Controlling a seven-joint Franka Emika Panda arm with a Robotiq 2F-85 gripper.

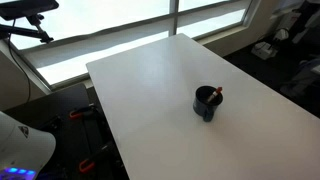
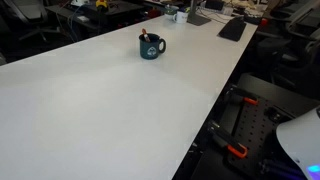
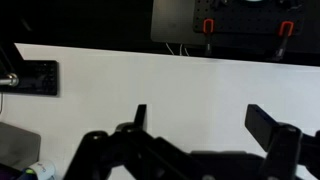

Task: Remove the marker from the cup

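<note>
Dark cup (image 1: 207,104) upright on the white desk (image 1: 140,80) in both exterior views, reddish marker (image 1: 217,95) inside, leaning out over the rim. In wrist view, hand (image 3: 200,118) spread open above the desk, holding nothing.

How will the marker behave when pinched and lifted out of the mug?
The marker looks thin and straight, so it is probably stiff and light. It seems to lean on the rim of the mug, so a nudge may swing it around. Its slim body likely rolls if laid on the smooth table.
</note>
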